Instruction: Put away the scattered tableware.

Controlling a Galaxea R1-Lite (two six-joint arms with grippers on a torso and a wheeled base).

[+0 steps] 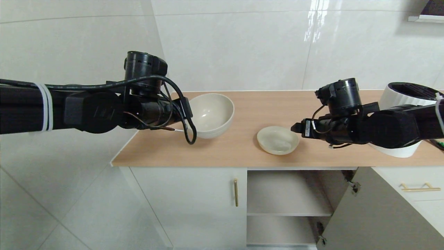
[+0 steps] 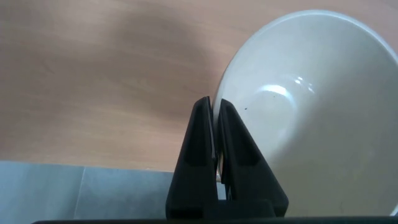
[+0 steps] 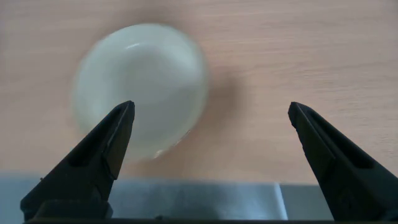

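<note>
Wooden countertop (image 1: 166, 152) carries 2 bowls. The large white bowl (image 1: 212, 114) sits tilted at the far left, its rim pinched in the narrow left gripper (image 2: 214, 103). The small pale dish (image 1: 278, 140) lies nearer and to the right, with the right gripper (image 3: 211, 107) spread wide just beside its right edge.

The cream bowl (image 1: 211, 114) at frame centre looks like glossy ceramic, the small dish (image 1: 278, 140) beside it frosted and translucent. The countertop (image 1: 166, 152) is matt wood grain, the wall tiles (image 1: 242, 45) glossy.
</note>
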